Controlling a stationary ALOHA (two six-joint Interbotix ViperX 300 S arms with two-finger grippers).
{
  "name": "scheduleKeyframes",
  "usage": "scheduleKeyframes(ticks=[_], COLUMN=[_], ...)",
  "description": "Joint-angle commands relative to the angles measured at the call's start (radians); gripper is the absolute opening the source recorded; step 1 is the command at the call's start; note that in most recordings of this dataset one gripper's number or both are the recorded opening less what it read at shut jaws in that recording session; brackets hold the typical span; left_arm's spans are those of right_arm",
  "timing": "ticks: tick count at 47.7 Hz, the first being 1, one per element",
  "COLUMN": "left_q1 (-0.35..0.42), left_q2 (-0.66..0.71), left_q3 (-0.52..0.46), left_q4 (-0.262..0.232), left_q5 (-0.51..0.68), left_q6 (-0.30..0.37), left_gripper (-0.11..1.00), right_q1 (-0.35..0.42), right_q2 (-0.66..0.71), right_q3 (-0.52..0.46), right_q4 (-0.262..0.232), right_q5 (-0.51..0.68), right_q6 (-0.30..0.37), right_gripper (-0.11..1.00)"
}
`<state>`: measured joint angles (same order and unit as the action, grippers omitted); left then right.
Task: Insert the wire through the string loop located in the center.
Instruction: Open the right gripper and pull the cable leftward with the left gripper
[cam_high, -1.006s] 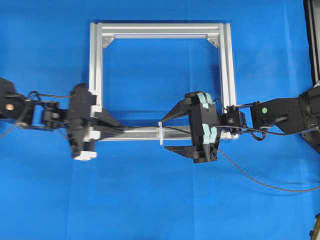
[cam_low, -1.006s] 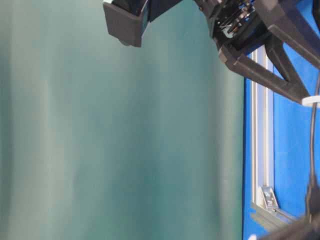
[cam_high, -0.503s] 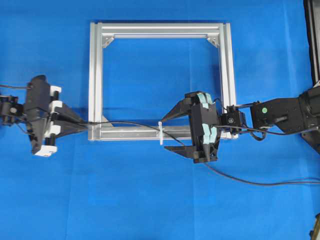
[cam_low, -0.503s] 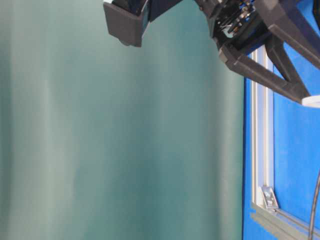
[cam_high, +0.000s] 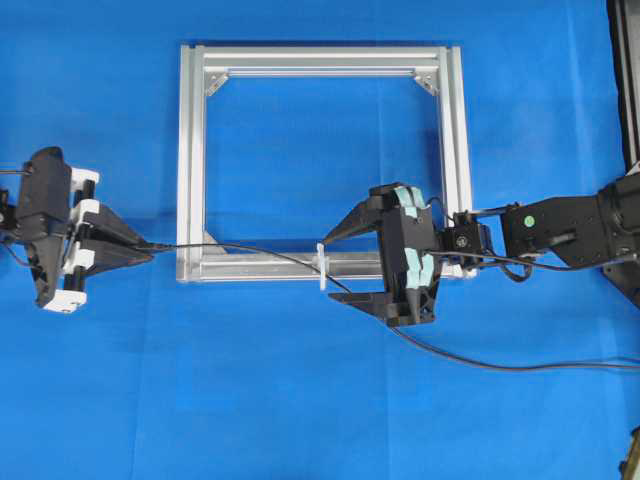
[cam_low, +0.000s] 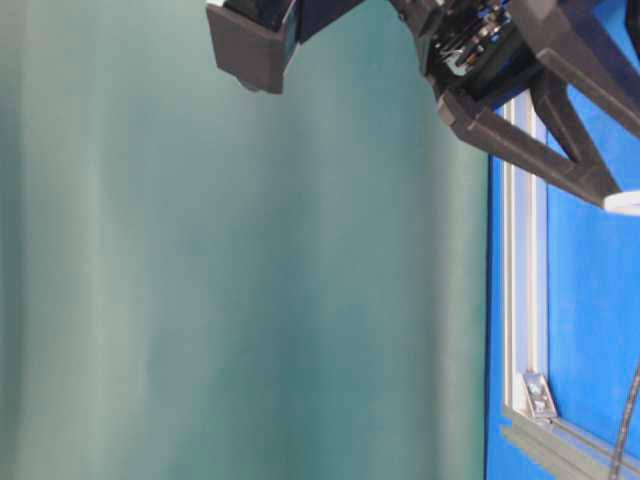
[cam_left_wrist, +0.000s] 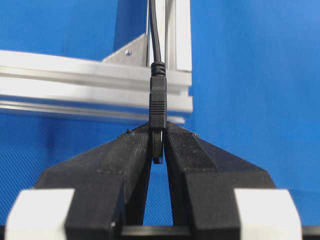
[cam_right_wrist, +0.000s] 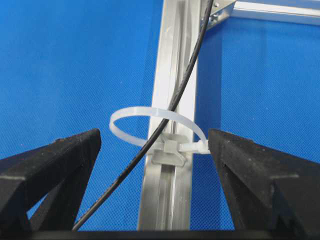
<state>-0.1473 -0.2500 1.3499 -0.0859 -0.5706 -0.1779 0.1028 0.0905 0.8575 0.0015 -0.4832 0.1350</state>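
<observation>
The wire (cam_high: 250, 247) is a thin black cable that passes through the string loop (cam_high: 322, 268), a small white tie standing on the near rail of the silver frame (cam_high: 190, 150). My left gripper (cam_high: 145, 247) is left of the frame, shut on the wire's dark plug (cam_left_wrist: 158, 102). In the left wrist view the plug's end is pinched between the fingertips. My right gripper (cam_high: 328, 270) stands open and straddles the loop, touching nothing. In the right wrist view the wire (cam_right_wrist: 185, 75) runs inside the white loop (cam_right_wrist: 150, 112), between the wide jaws.
The wire's slack trails right across the blue cloth (cam_high: 520, 366) under the right arm. The frame's rail (cam_right_wrist: 170, 50) lies below the right gripper. A black fixture (cam_high: 625, 80) stands along the right edge. The table-level view shows mainly a green backdrop (cam_low: 250, 300).
My left gripper has moved left, away from the frame, drawing the wire further through the loop. The slack on the right has shifted. The right arm has not moved.
</observation>
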Motion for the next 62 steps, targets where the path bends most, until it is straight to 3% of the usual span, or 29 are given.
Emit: scheduleKeyframes(ticks=[1, 22, 26, 33, 38, 50, 62], left_q1=[-0.003, -0.005, -0.005, -0.005, -0.002, -0.003, -0.003], left_q2=[0.006, -0.002, -0.002, -0.002, -0.003, -0.015, -0.11], left_q3=[-0.026, -0.018, -0.018, -0.018, -0.018, -0.029, -0.083], left_q4=[0.0, 0.0, 0.0, 0.0, 0.0, 0.0, 0.006], left_q5=[0.025, 0.069, 0.071, 0.08, 0.08, 0.086, 0.206], left_q6=[0.002, 0.0, -0.006, 0.002, 0.002, 0.003, 0.018], left_gripper=[0.06, 0.09, 0.29, 0.74, 0.91, 0.91, 0.91], right_q1=[0.002, 0.002, 0.002, 0.003, 0.003, 0.003, 0.003], right_q2=[-0.011, -0.012, -0.012, -0.012, -0.012, -0.035, -0.114], right_q3=[-0.011, -0.011, -0.014, -0.015, -0.015, -0.012, -0.02], right_q4=[0.0, 0.0, -0.002, -0.002, -0.002, 0.0, -0.002], right_q5=[-0.003, -0.003, -0.003, -0.003, -0.002, 0.018, 0.1], right_q6=[0.0, -0.002, -0.002, -0.002, 0.0, 0.0, -0.003], right_gripper=[0.95, 0.95, 0.95, 0.95, 0.95, 0.95, 0.95])
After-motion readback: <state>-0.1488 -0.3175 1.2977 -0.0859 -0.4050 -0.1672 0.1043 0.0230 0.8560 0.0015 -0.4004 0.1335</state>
